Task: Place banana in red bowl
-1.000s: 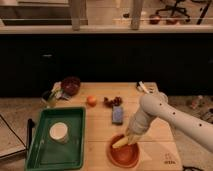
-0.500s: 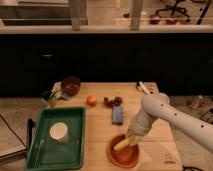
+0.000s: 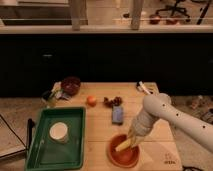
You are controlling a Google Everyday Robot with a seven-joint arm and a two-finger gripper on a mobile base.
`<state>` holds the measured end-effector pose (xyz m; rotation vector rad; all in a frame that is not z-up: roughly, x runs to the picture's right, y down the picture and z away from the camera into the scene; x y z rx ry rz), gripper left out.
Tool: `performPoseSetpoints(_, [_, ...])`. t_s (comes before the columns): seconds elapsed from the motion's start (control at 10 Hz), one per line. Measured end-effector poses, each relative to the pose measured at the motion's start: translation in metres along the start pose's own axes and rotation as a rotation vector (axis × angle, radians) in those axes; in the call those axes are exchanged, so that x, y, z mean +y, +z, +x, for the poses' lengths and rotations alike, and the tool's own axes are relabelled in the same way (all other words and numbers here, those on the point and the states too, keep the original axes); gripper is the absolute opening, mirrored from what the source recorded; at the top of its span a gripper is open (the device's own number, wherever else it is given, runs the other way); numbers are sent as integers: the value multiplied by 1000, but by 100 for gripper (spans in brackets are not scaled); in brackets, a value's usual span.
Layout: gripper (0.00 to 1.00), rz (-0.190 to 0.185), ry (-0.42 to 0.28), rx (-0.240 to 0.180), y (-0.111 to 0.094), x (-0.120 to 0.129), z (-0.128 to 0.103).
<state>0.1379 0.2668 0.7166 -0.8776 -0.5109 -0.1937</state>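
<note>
The orange-red bowl (image 3: 123,155) sits on the wooden table near the front edge, right of the green tray. The yellow banana (image 3: 123,145) lies tilted inside the bowl, one end toward the rim. My gripper (image 3: 132,140) hangs over the bowl's right side at the banana's upper end, at the tip of the white arm (image 3: 165,116) that comes in from the right. The arm hides part of the bowl's far right rim.
A green tray (image 3: 47,145) with a white round lid (image 3: 59,132) is at the front left. A dark maroon bowl (image 3: 71,84), an orange fruit (image 3: 91,100), dark grapes (image 3: 113,101) and a blue-grey sponge (image 3: 117,115) lie further back. A white item (image 3: 144,88) is at the far right.
The gripper has started to open. The arm has shifted only a little.
</note>
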Motion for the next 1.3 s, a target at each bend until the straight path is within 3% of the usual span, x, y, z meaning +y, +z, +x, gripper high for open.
performPoseSetpoints(0.1, [80, -2, -4, -1, 0, 0, 1])
performPoseSetpoints(0.6, [80, -8, -11, -5, -2, 1, 5])
performPoseSetpoints(1.3, [80, 11, 35, 12, -11, 1, 27])
